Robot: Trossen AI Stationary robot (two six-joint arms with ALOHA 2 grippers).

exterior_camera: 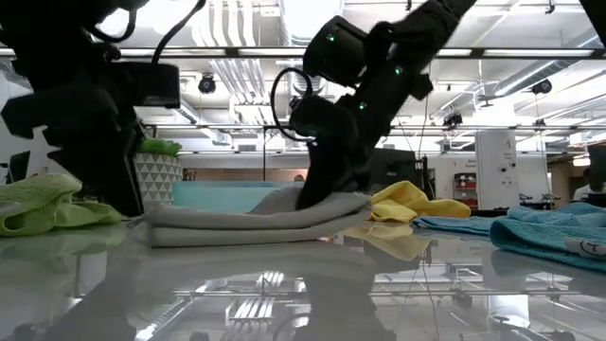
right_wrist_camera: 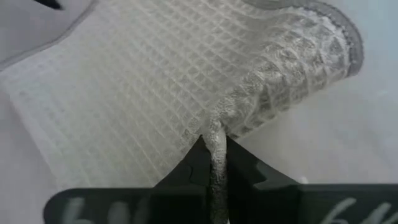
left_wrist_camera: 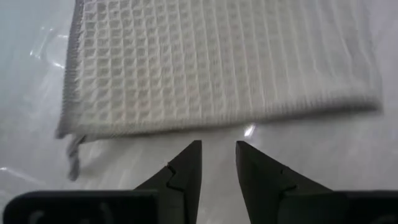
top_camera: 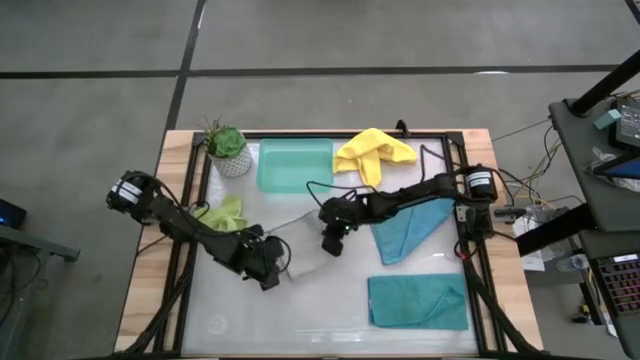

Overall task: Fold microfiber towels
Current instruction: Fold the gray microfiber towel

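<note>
Right gripper is pinched on the grey towel edge mid-frame, left gripper slightly open and empty; carry the edge across low and square.

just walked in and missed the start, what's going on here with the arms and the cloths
Two robot arms are folding towels on a table. The right gripper is shut on an edge of the grey towel in the middle of the table, pinching a fold of it. The left gripper sits just off that towel's other edge, slightly apart and holding nothing. One teal towel already lies folded flat; another teal towel lies mostly flat, and the yellow towel and the lime towel lie crumpled.
</note>
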